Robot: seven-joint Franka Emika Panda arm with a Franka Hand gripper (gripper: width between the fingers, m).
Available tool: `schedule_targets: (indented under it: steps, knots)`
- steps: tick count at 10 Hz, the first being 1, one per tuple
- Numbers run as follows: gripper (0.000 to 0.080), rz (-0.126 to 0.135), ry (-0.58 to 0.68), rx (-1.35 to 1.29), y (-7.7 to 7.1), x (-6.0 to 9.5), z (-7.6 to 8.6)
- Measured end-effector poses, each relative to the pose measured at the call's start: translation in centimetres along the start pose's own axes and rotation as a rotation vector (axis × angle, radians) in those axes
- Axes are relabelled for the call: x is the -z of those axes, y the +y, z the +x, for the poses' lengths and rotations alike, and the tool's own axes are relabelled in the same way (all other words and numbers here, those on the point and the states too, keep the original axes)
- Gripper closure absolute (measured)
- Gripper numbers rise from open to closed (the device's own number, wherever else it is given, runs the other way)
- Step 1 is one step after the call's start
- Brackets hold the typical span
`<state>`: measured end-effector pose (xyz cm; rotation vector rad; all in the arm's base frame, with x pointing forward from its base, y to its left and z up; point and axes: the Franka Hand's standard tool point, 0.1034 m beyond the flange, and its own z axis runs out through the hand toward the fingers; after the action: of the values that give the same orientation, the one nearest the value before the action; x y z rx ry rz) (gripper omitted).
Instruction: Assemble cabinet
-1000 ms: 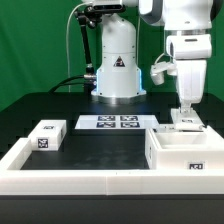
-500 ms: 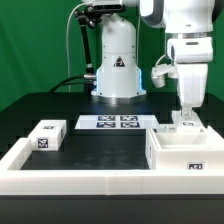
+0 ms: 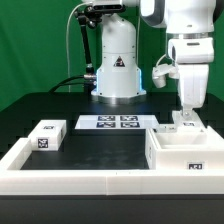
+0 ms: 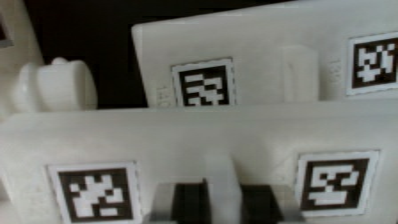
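We read the clock on the exterior view, with 12 at the far edge and 6 nearest the camera.

The black table (image 3: 110, 142) is the widest thing. Its middle, from the centre out to 9 o'clock, is bare dark surface. A long low white border wall (image 3: 90, 182) closes the 6 o'clock edge and turns up the 8 o'clock side, so the room there ends at a raised lip.

The arm (image 3: 185, 50) stands on its base (image 3: 117, 65) at 12 o'clock. It reaches over to 3 o'clock, where its last link hangs straight down with the wrist vertical.

The cabinet (image 3: 175, 160) sits at 4 o'clock, its front just beside the border wall. It is an open-topped white box with a small tag low on its front. We see only pale inner walls in its compartment, and not down to the floor.

The marker board (image 3: 110, 123) lies flat at the centre, toward 12. A small white tagged block (image 3: 45, 135) rests at 9 o'clock, well apart from the cabinet.

The gripper (image 3: 185, 118) points down at the cabinet's far rim, at a white upright piece there. In the wrist view its dark fingers (image 4: 187, 205) stand narrow, almost together, before a white panel (image 4: 196, 150) bearing two tags. A second tagged panel (image 4: 249, 50) and a rounded white knob (image 4: 54, 85) lie beyond. We cannot tell whether anything thin is pinched between the jaws.
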<state>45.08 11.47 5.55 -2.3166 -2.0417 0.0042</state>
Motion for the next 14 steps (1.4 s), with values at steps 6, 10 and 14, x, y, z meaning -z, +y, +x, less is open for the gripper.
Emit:
schedule_targets:
  steps: [6, 10, 14]
  knots:
    - [0.0731, -0.005, 0.003, 0.069, 0.2, 0.0, -0.55]
    - [0.0731, -0.005, 0.001, 0.071, 0.24, 0.28, -0.44]
    - [0.0731, -0.004, -0.004, 0.063, 0.69, 0.67, -0.7]
